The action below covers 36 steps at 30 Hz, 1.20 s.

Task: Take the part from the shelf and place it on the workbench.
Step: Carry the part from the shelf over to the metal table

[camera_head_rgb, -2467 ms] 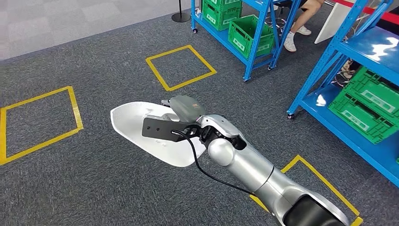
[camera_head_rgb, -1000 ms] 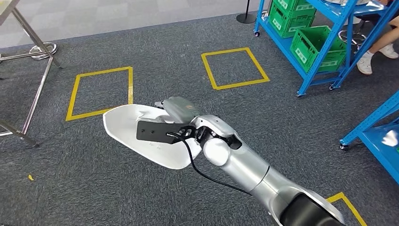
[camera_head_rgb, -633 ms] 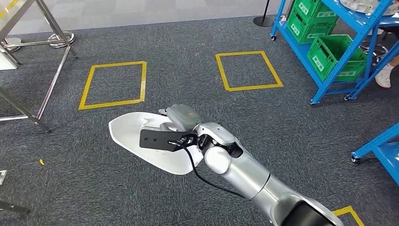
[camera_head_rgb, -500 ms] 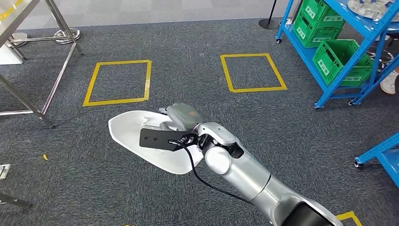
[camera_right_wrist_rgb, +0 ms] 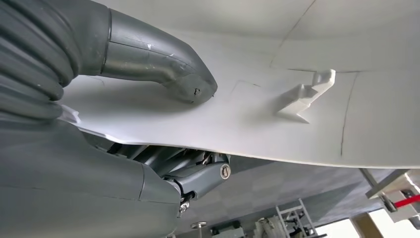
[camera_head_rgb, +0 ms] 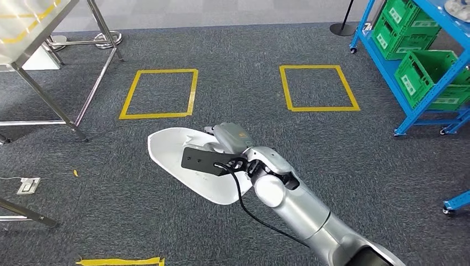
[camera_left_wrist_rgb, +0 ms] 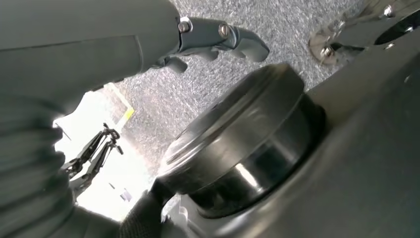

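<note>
Head view: right hand (camera_head_rgb: pixel 224 145) grips white shell-shaped part (camera_head_rgb: pixel 172 152), carried above grey carpet, well apart from steel workbench (camera_head_rgb: pixel 33 25).
R wrist: thumb on top of part, fingers under it.
L wrist: left hand (camera_left_wrist_rgb: pixel 208 42) fingers curled, holding nothing.

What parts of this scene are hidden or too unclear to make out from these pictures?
- Head view: the right hand is largely covered by its camera bracket, and its lower fingers lie under the white part.
- Head view: the workbench is cut off by the picture's edge, so its top is mostly unseen.
- Left wrist view: the left hand is dim, so its finger pose is unclear.
- Right wrist view: the part's outline runs beyond the picture.
</note>
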Available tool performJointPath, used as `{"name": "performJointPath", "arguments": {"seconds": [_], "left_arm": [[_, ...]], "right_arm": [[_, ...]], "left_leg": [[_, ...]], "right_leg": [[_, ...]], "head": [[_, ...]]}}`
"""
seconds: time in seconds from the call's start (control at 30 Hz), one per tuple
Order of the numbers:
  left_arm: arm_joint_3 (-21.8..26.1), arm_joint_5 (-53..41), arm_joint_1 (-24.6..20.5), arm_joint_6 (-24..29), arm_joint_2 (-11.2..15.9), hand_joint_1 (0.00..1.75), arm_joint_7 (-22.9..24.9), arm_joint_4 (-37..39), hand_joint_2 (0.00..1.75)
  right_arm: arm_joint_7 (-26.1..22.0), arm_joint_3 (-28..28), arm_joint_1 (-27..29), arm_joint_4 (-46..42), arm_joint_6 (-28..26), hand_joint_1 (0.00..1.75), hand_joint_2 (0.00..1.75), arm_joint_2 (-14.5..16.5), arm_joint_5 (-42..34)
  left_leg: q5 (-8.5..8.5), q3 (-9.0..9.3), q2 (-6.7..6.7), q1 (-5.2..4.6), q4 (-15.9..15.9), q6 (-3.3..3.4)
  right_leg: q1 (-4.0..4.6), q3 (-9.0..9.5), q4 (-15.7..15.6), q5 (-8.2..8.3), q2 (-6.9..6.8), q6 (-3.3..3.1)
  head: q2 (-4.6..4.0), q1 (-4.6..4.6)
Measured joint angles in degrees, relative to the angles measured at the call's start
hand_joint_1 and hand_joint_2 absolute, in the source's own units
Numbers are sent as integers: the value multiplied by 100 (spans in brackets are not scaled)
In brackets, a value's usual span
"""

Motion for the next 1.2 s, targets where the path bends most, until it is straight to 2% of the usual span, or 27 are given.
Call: {"name": "performJointPath", "arguments": {"seconds": [0.07, 0.1, 0.13, 0.17, 0.23, 0.3, 0.33, 0.4, 0.47, 0.53, 0.57, 0.6, 0.63, 0.67, 0.7, 0.77, 0.8, 0.83, 0.9, 0.97, 1.03, 1.07, 1.1, 1.13, 1.17, 1.2], "left_arm": [[-7, 1, -6, 0, 4, 0, 18, -3, 175], [-8, 3, -6, 0, 6, 0, 22, -4, 175], [-8, 6, -6, 0, 9, 0, 26, -6, 175], [-8, 9, -6, 0, 12, 0, 29, -9, 175], [-9, 14, -2, 0, 22, 0, 41, -14, 175], [-10, 24, 4, 0, 34, 0, 50, -16, 175], [-10, 34, 7, 0, 38, 0, 50, -16, 175], [-10, 61, 13, 0, 44, 0, 48, -16, 175], [-10, 80, 13, 0, 48, 0, 47, -16, 175], [-10, 96, 10, 0, 50, 0, 44, -17, 175], [-9, 103, 10, 0, 51, 0, 41, -18, 175], [-10, 108, 12, 0, 52, 0, 39, -18, 175], [-10, 111, 13, 0, 54, 0, 36, -18, 175], [-10, 112, 12, 0, 55, 0, 35, -18, 175], [-10, 113, 9, 0, 55, 0, 34, -18, 175], [-10, 113, -6, 0, 53, 0, 37, -18, 175], [-10, 113, -12, 0, 52, 0, 39, -18, 175], [-9, 113, -13, 0, 52, 0, 43, -18, 175], [-8, 113, -3, 0, 62, 0, 47, -18, 175], [-9, 112, 2, 0, 74, 0, 50, -17, 175], [-10, 110, 1, 0, 76, 0, 50, -16, 175], [-9, 110, 2, 0, 77, 0, 50, -16, 175], [-9, 110, 3, 0, 77, 0, 49, -16, 175], [-9, 109, 4, 0, 78, 0, 49, -16, 175], [-8, 105, 5, 0, 80, 0, 49, -16, 175], [-9, 101, 6, 0, 85, 0, 50, -16, 175]], "right_arm": [[-30, -43, 35, -4, 2, 175, 175, -43, 14], [-45, -53, 49, -3, 3, 175, 175, -58, 15], [-58, -57, 54, -2, 3, 175, 175, -68, 15], [-68, -57, 52, 0, 4, 175, 175, -72, 15], [-86, -57, 35, 0, 6, 175, 175, -73, 15], [-105, -57, 11, 0, 17, 175, 175, -72, 16], [-116, -56, -4, 0, 27, 175, 175, -69, 17], [-140, -55, -40, 0, 55, 175, 175, -62, 17], [-162, -55, -79, 2, 72, 175, 175, -52, 17], [-170, -53, -104, 22, 75, 175, 175, -47, 17], [-169, -53, -108, 44, 77, 175, 175, -47, 17], [-168, -52, -107, 68, 78, 175, 175, -47, 17], [-168, -51, -106, 90, 78, 175, 175, -47, 17], [-169, -50, -105, 104, 78, 175, 175, -46, 17], [-170, -49, -107, 110, 78, 175, 175, -46, 17], [-176, -49, -112, 113, 77, 175, 175, -45, 17], [-180, -49, -112, 115, 76, 175, 175, -45, 17], [-184, -49, -112, 119, 75, 175, 175, -45, 18], [-192, -49, -118, 124, 73, 175, 175, -34, 20], [-208, -48, -129, 127, 72, 175, 175, -8, 22], [-223, -48, -133, 139, 70, 175, 175, 8, 23], [-226, -49, -132, 150, 70, 175, 175, 8, 24], [-227, -49, -129, 163, 71, 175, 175, 8, 24], [-228, -49, -127, 176, 72, 175, 175, 8, 24], [-229, -49, -127, 184, 71, 175, 175, 8, 24], [-232, -49, -128, 189, 70, 175, 175, 9, 24]], "left_leg": [[-335, -329, 74, 4, 740, -27], [-387, -422, 77, 5, 956, -34], [-329, -412, 82, 5, 962, -35], [-176, -290, 101, 5, 742, -29], [157, 134, 273, -19, -54, 7], [276, 384, 404, -52, -543, 76], [262, 394, 396, -70, -585, 111], [297, 381, 285, -59, -604, 185], [332, 384, 195, -30, -634, 256], [349, 370, 113, -11, -639, 295], [353, 356, 65, -10, -634, 302], [356, 344, 9, -10, -626, 304], [359, 334, -54, -10, -615, 301], [362, 328, -123, -9, -603, 294], [363, 325, -191, -7, -591, 284], [368, 304, -326, -7, -565, 237], [376, 285, -386, -4, -562, 200], [390, 267, -444, 2, -570, 159], [423, 235, -512, 10, -601, 78], [332, 148, -309, -5, -460, 27], [16, -121, -16, -8, 118, -5], [-157, -301, 44, 0, 500, -23], [-262, -443, 69, 8, 804, -38], [-264, -497, 83, 14, 928, -50], [-164, -442, 106, 19, 840, -56], [13, -279, 170, 22, 541, -58]], "right_leg": [[9, -3, 2, -5, -80, -20], [14, -4, 5, -9, -124, -23], [16, -5, 9, -12, -170, -23], [18, -1, 14, -17, -212, -18], [35, 16, 25, -36, -293, 10], [63, 24, 33, -49, -360, 58], [72, 24, 33, -51, -398, 83], [65, 31, 42, -69, -462, 144], [46, -53, 260, -223, -339, 222], [22, -360, 916, -557, -142, 282], [15, -551, 1299, -708, -100, 299], [10, -690, 1568, -776, -83, 308], [7, -734, 1637, -739, -75, 307], [3, -662, 1475, -600, -58, 299], [-4, -491, 1128, -400, -3, 285], [-19, -123, 385, -135, 240, 248], [-19, -19, 167, -88, 320, 231], [-9, 19, 77, -97, 351, 211], [-3, 41, 37, -68, 218, 152], [-23, 77, -18, -33, 83, 65], [-22, 88, -42, -26, -56, 10], [-16, 86, -41, -32, -130, 1], [-12, 85, -39, -37, -207, -3], [-9, 86, -36, -45, -285, -5], [-8, 91, -31, -56, -362, 0], [-8, 102, -22, -71, -437, 10]], "head": [[0, -7], [0, -7], [0, -7], [0, -7], [0, -8], [0, -2], [0, 2], [0, 4], [0, 11], [0, 21], [0, 24], [0, 25], [0, 26], [0, 26], [0, 26], [0, 25], [0, 25], [0, 25], [0, 26], [0, 5], [0, -18], [0, -20], [0, -20], [0, -20], [0, -20], [0, -20]]}}
